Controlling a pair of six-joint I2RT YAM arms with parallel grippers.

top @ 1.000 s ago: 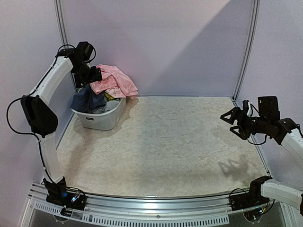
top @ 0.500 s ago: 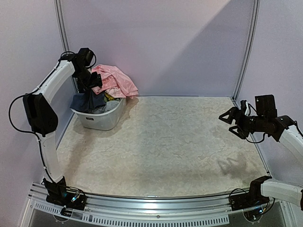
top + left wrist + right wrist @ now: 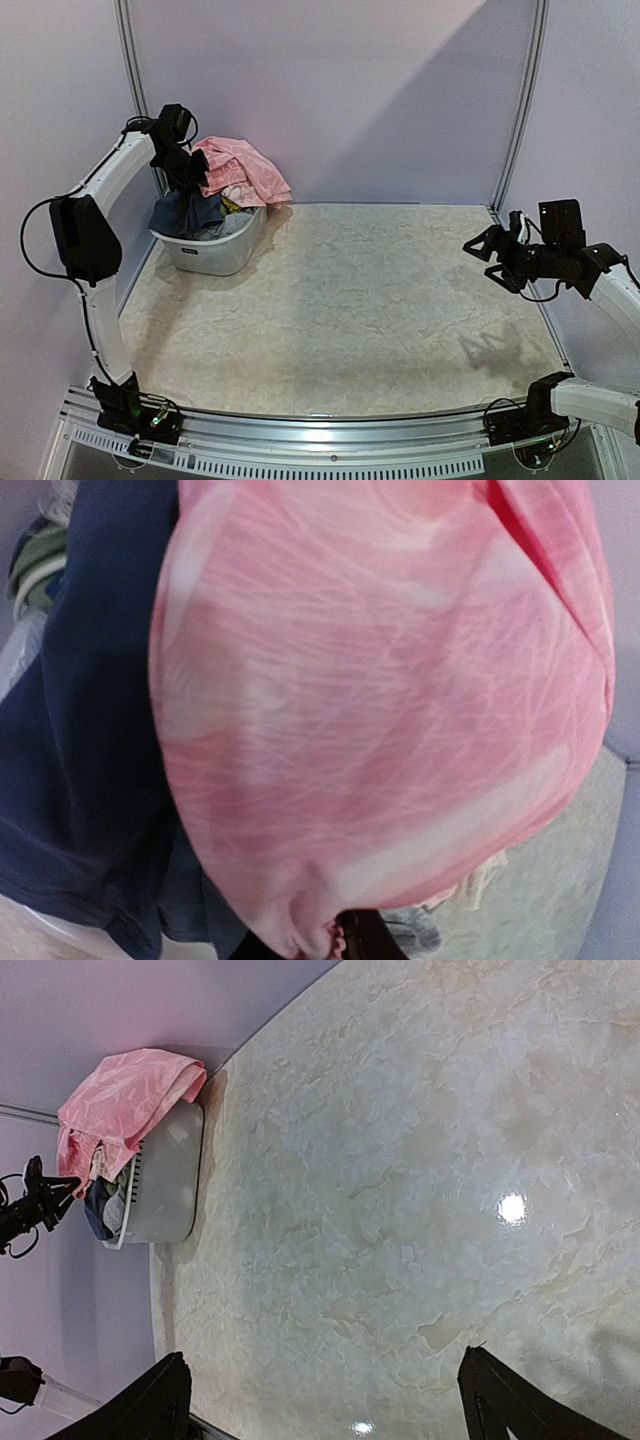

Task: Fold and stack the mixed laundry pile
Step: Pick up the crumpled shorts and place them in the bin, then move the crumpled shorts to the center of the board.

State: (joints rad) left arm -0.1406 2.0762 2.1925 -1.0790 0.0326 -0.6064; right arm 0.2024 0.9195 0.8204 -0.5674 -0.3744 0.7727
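Observation:
The mixed laundry pile (image 3: 212,205) fills a white tub (image 3: 215,255) at the back left. A pale pink patterned piece (image 3: 242,172) lies on top and hangs over the far rim. A navy piece (image 3: 182,212) sits under it on the left. My left gripper (image 3: 194,178) is at the pink piece's left edge. In the left wrist view the pink cloth (image 3: 380,700) fills the frame and puckers at my left gripper (image 3: 335,945), which is shut on it. Navy cloth (image 3: 90,730) lies beside it. My right gripper (image 3: 490,258) hovers open and empty at the right edge of the table.
The marbled tabletop (image 3: 350,300) spreads between the tub and the right arm. Lilac walls close the back and both sides. In the right wrist view the tub (image 3: 170,1190) with the pink piece (image 3: 120,1100) lies far off, beyond my right gripper (image 3: 325,1400).
My left gripper has dipped to the pink piece's left edge and closed its jaws on the cloth. The right arm held still, open.

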